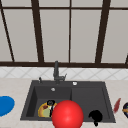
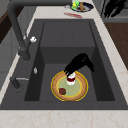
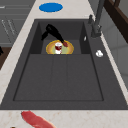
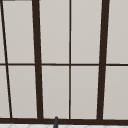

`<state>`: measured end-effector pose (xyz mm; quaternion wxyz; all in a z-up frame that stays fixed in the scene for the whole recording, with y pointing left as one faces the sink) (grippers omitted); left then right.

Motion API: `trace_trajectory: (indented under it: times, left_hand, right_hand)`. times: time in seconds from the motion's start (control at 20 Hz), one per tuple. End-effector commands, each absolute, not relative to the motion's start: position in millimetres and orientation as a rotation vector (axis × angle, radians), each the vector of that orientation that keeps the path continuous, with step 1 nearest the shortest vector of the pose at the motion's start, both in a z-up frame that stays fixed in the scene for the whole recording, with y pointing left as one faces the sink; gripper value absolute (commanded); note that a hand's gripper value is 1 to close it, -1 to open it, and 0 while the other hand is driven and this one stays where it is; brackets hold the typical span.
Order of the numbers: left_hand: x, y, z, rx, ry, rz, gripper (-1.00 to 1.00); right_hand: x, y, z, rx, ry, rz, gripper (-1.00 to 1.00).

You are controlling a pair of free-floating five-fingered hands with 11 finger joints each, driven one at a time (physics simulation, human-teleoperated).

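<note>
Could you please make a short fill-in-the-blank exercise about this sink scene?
1. The left hand reaches down over the yellow-rimmed ___ in the sink basin.
2. On the counter left of the sink lies a flat ___ disc.
3. The faucet stands in front of a ___.

Missing words: plate; blue; window
</note>
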<state>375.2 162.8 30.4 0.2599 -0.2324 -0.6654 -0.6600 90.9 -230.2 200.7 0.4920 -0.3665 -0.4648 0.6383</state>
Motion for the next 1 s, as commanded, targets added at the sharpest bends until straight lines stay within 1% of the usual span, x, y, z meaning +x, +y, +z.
trace_trajectory:
  times: [0.0, 0.4, 0.95]
  left_hand:
    - [383, 163, 20, -0.635, -1.796, -1.779, -1.00]
    - [390, 163, -1, -0.620, -1.802, -1.781, -1.00]
    - [420, 168, -42, -0.625, -1.811, -1.776, -1.00]
  right_hand:
    - [91, -230, 201, -0.890, -1.128, 1.549, 0.00]
    - [91, -230, 201, -0.890, -1.128, 1.549, 0.00]
    - [91, -230, 201, -0.890, -1.128, 1.549, 0.00]
